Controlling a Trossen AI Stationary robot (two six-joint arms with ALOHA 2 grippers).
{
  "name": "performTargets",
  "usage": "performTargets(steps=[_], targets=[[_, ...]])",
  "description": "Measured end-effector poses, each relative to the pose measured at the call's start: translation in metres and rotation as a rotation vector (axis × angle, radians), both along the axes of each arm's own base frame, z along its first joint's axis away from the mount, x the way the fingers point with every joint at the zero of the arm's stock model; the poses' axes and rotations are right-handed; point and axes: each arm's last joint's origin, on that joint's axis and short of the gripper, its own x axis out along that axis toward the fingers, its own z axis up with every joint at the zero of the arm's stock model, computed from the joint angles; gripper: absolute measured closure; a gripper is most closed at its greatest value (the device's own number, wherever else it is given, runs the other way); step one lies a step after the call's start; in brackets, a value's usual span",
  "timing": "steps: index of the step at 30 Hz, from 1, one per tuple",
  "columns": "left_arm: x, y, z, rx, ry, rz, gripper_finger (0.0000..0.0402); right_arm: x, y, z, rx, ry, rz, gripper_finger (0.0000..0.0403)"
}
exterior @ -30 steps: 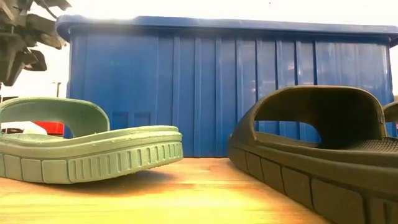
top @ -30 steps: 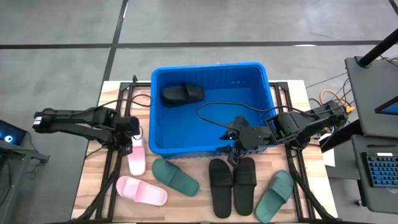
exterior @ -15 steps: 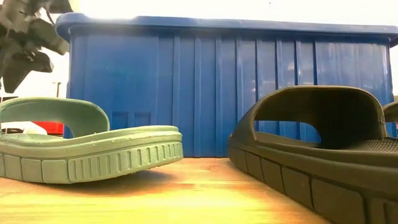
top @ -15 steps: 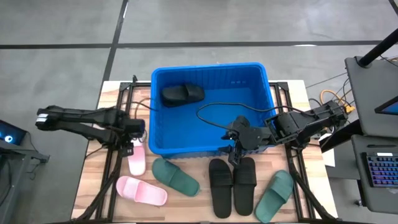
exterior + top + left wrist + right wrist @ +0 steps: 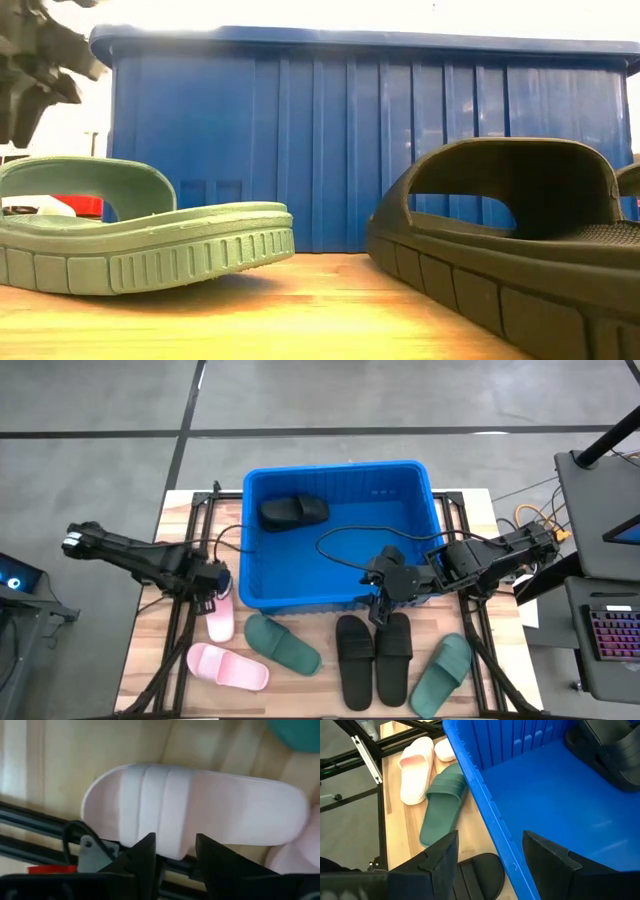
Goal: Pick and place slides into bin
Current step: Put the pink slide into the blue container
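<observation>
Six slides on table [image 5: 300,695]: two pale pink, two dark green, two black.
Bin [image 5: 400,495]: bright blue, centre of table, at 12 o'clock of the slide row.
In bin: black slide [image 5: 293,511] in the 10 o'clock corner; one or a stacked pair, cannot tell.
Pink slide A [image 5: 220,615]: lengthwise just outside the bin's 8 o'clock corner; strap towards the left gripper in the left wrist view [image 5: 200,805].
Pink slide B [image 5: 228,666]: flat at 6 o'clock of slide A, close to it.
Green slide A [image 5: 282,643]: at 3 o'clock of pink slide A, slanted, near the bin's front wall.
Black pair [image 5: 374,658]: side by side at 6 o'clock of the bin, touching each other.
Green slide B [image 5: 440,675]: at 4 o'clock of the black pair, tilted.
Left gripper [image 5: 213,586]: at the 12 o'clock end of pink slide A, low over it; fingers [image 5: 145,852] parted at a moderate gap, nothing clamped; contact with the slide, cannot tell.
Right gripper [image 5: 379,607]: at the bin's front rim [image 5: 485,795], above the top ends of the black pair; fingers [image 5: 440,855] half open on either side of the rim line, holding nothing.
</observation>
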Motion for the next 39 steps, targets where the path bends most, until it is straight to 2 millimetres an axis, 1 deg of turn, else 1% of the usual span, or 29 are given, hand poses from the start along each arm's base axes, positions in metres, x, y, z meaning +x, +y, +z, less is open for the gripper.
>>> performTargets(steps=[7, 9, 12, 19, 23, 27, 31, 34, 39], targets=[[-0.019, -0.018, 0.015, -0.029, -0.009, -0.035, 0.0279, 0.0, 0.0, 0.0, -0.003, 0.0, 0.003, 0.0193], [-0.02, -0.024, 0.019, -0.009, -0.047, -0.035, 0.0279, 0.0, 0.0, 0.0, -0.004, 0.0, 0.002, 0.0193], [-0.019, -0.035, 0.02, 0.064, -0.088, -0.05, 0.0279, 0.0, 0.0, 0.0, -0.007, -0.001, 0.0, 0.0193], [-0.01, -0.069, 0.001, 0.314, -0.067, -0.11, 0.0279, 0.0, -0.001, 0.0, -0.011, -0.006, -0.015, 0.0193], [-0.01, -0.082, -0.01, 0.413, -0.034, -0.096, 0.0279, 0.0, -0.001, 0.0, -0.01, -0.006, -0.016, 0.0193], [-0.012, -0.091, -0.019, 0.441, -0.036, -0.053, 0.0279, 0.0, -0.001, 0.0, -0.01, -0.006, -0.015, 0.0193], [-0.016, -0.092, -0.031, 0.467, -0.005, 0.018, 0.0279, 0.0, -0.001, 0.0, -0.01, -0.006, -0.016, 0.0193], [-0.014, -0.096, -0.039, 0.429, 0.021, 0.026, 0.0279, 0.0, -0.001, 0.0, -0.01, -0.006, -0.015, 0.0193], [-0.012, -0.1, -0.047, 0.432, 0.029, 0.024, 0.0279, 0.0, 0.0, 0.0, -0.01, -0.007, -0.015, 0.0193]])
